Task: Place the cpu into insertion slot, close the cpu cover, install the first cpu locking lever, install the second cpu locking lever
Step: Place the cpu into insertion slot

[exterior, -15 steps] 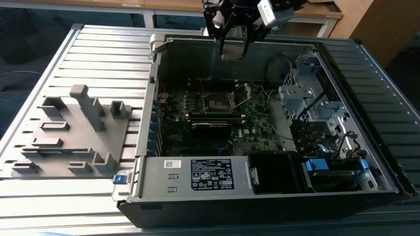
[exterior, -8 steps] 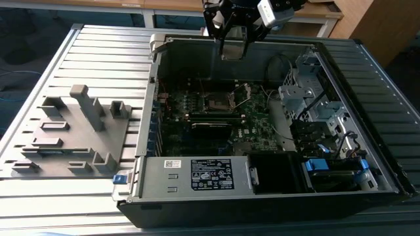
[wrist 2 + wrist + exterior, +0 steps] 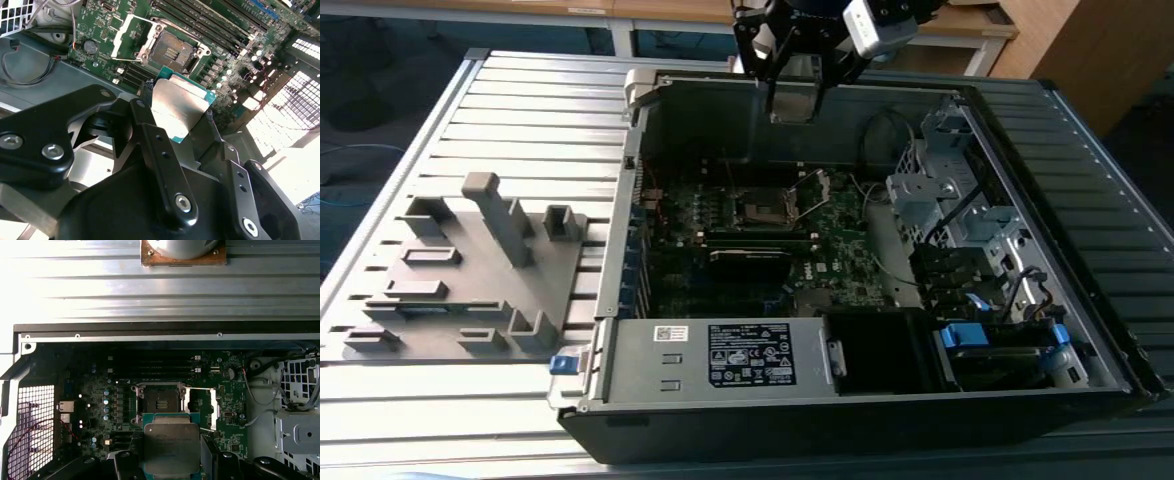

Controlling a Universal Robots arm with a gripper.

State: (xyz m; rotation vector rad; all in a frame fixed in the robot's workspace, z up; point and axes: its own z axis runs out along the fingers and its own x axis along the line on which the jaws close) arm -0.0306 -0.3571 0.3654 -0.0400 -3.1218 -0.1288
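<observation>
In the exterior view, the gripper (image 3: 791, 108) hangs at the top centre of the frame, over the far wall of an open computer case (image 3: 854, 430) that lies on a ribbed metal desk (image 3: 520, 110). Inside the case, on the green motherboard (image 3: 841, 270), the insertion slot (image 3: 761, 208) sits near the middle. The cpu cover (image 3: 811, 190) is swung up and open just beside it, on the exterior view's right. A labelled power supply (image 3: 720, 360) fills the near edge of the case. A grey moulded fixture (image 3: 454, 290) lies on the desk toward the exterior view's left.

In the second wrist view, the black jaws pinch the cpu (image 3: 181, 107) by two opposite edges, its silvery top facing the camera. It is held clear of the board and apart from the insertion slot (image 3: 172, 50). The socket is uncovered, with the cover (image 3: 119, 37) folded back beside it and the long memory slots (image 3: 200, 20) on its other side.

In the first wrist view, the cpu (image 3: 171, 447) is clamped between the jaws just short of the dark slot (image 3: 160, 402) — not in it. The cover's frame (image 3: 214, 410) lies opened out alongside.
</observation>
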